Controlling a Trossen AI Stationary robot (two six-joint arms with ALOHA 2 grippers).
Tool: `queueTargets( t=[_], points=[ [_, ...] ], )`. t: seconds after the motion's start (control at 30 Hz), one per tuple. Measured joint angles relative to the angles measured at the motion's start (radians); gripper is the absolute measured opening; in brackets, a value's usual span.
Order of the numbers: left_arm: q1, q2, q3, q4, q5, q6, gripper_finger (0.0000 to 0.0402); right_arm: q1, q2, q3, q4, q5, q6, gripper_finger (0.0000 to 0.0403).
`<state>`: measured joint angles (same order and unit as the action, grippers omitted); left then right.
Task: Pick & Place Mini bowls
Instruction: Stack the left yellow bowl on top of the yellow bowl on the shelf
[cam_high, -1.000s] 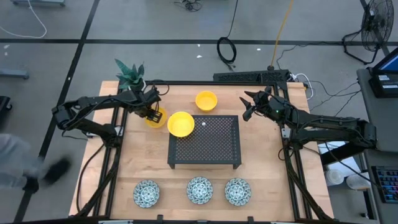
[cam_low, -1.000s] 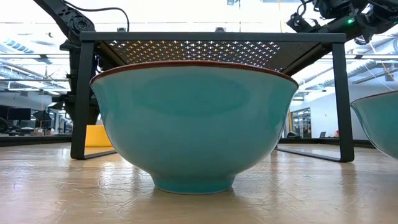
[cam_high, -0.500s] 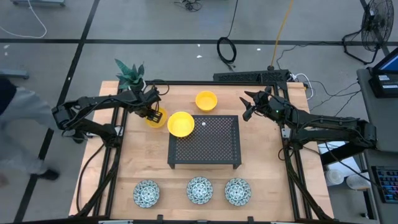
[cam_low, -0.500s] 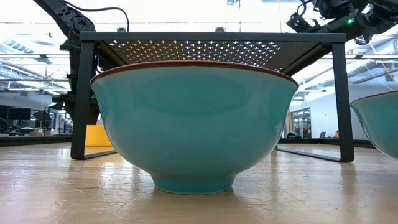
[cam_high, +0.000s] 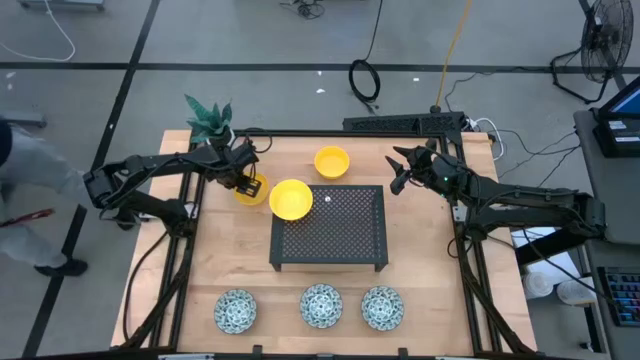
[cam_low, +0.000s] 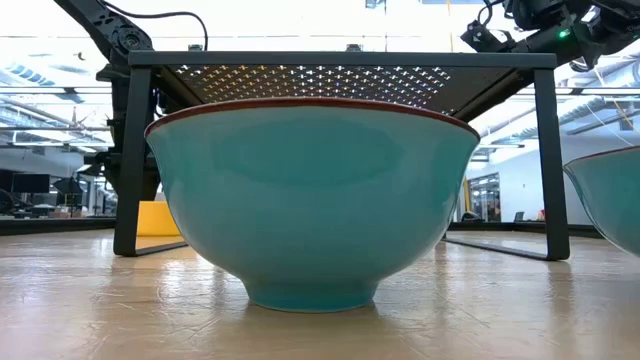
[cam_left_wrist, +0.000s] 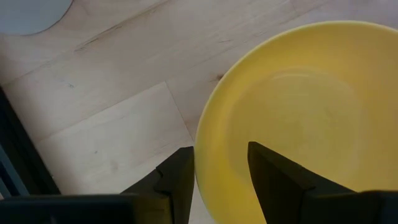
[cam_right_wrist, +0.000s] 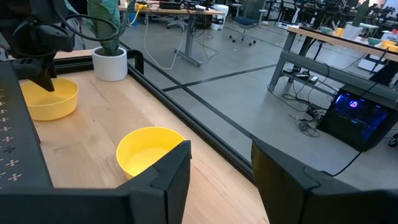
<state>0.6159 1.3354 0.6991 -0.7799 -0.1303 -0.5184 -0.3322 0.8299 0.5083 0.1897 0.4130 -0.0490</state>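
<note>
- Yellow mini bowl (cam_high: 248, 190) on the surface at the left gripper (cam_left_wrist: 219, 167); jaws slightly apart, straddling its rim, contact unclear.
- Second yellow bowl (cam_high: 331, 161) near the right gripper (cam_high: 397, 174); jaws apart, empty.
- Third yellow bowl (cam_high: 290, 199) on the black rack (cam_high: 340, 235) corner.
- Three patterned bowls (cam_high: 320, 305) well apart from both; one cropped in the low view.

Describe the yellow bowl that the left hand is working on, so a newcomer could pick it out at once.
Start at the black mesh rack mid-table, then look off its far-left corner toward the potted plant. The bowl sits on the wood there, with the left hand straddling its rim. Unlike the other two yellow bowls, it is partly hidden by that hand.
</note>
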Motion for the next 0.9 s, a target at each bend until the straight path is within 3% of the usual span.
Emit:
queueTargets(
  t=[0.6,0.7,0.83,0.9],
  points=[
    [0.0,0.0,0.0,-0.02,0.0,-0.023,0.0145,0.0,0.0,0.0,0.0,0.0,0.0,0.0155],
    [0.0,0.0,0.0,-0.048,0.0,-0.043,0.011,0.0,0.0,0.0,0.0,0.0,0.0,0.0155],
    [0.0,-0.001,0.001,-0.063,0.001,-0.056,0.0027,0.0,0.0,0.0,0.0,0.0,0.001,0.0155],
    [0.0,-0.003,0.004,-0.058,0.002,-0.06,0.0013,0.0,0.0,0.0,0.0,0.0,0.007,0.0155]
  ],
)
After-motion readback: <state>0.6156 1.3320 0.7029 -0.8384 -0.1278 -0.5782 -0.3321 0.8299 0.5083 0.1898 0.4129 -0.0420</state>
